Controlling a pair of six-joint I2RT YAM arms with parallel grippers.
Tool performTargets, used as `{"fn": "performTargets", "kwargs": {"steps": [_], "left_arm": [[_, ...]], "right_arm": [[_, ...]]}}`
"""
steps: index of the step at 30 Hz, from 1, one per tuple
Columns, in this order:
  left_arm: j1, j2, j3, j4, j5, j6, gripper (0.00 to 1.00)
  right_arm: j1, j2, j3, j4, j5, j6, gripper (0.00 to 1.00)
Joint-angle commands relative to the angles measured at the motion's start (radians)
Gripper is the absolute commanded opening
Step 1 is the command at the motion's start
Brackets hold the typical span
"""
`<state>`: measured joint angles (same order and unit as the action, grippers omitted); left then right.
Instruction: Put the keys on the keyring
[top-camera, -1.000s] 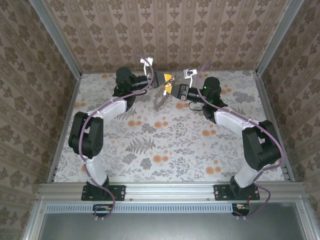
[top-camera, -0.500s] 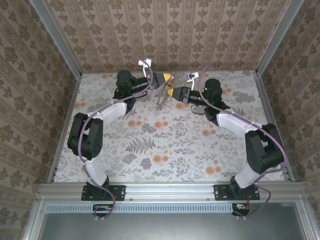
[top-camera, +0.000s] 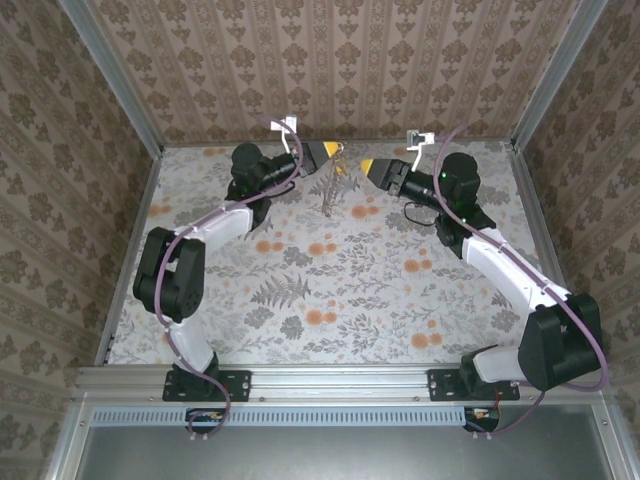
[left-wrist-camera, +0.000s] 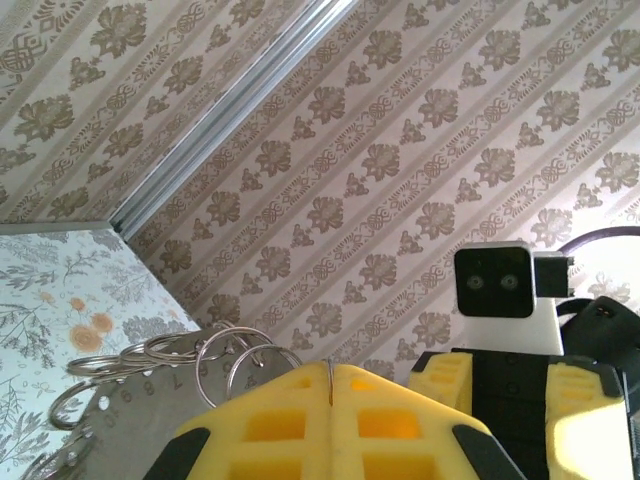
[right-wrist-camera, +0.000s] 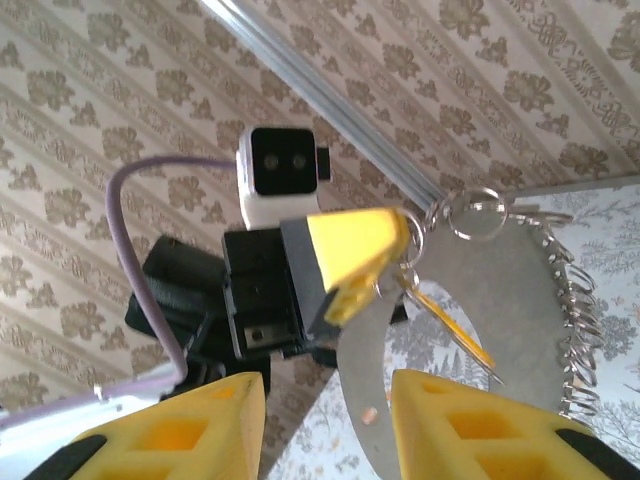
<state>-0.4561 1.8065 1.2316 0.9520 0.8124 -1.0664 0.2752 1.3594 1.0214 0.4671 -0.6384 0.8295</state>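
Note:
My left gripper (top-camera: 328, 156) is raised near the back wall, shut on the keyring (top-camera: 330, 192), which hangs below its yellow tips. In the left wrist view the gripper (left-wrist-camera: 331, 372) pinches a thin metal edge, with small split rings (left-wrist-camera: 232, 355) beside it. From the right wrist I see the keyring's flat grey hoop (right-wrist-camera: 362, 400) and a yellow key (right-wrist-camera: 451, 326) dangling from a small ring at the left fingertips (right-wrist-camera: 355, 250). My right gripper (top-camera: 366, 164) stands open to the right of the hoop, apart from it, with nothing between its fingers (right-wrist-camera: 325, 385).
The patterned back wall is close behind both grippers, its metal corner posts well off to the sides. The floral tabletop (top-camera: 330, 290) lies below. Several small split rings (right-wrist-camera: 575, 300) line the hoop's edge.
My right gripper has drawn back to the right, away from the hoop, and the arm has swung outward. The left gripper still holds the keyring, at about the same height.

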Motion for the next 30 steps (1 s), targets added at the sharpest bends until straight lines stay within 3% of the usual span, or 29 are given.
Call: {"fn": "performTargets", "kwargs": {"steps": [1,7,20,30], "left_arm": [[-0.032,-0.056,-0.009,0.070,-0.058,-0.016,0.00],[-0.053,-0.045,-0.013,0.088,-0.091,-0.034,0.00],[-0.060,-0.035,-0.012,0.098,-0.100,-0.043,0.00],[-0.062,-0.033,-0.009,0.096,-0.096,-0.043,0.00]], "right_arm": [[0.000,0.065,0.056,0.064,0.068,0.101,0.40],[0.008,0.174,0.116,0.181,0.074,0.208,0.38],[0.015,0.207,0.120,0.222,0.095,0.227,0.29],[0.036,0.240,0.161,0.226,0.078,0.229,0.29]]}}
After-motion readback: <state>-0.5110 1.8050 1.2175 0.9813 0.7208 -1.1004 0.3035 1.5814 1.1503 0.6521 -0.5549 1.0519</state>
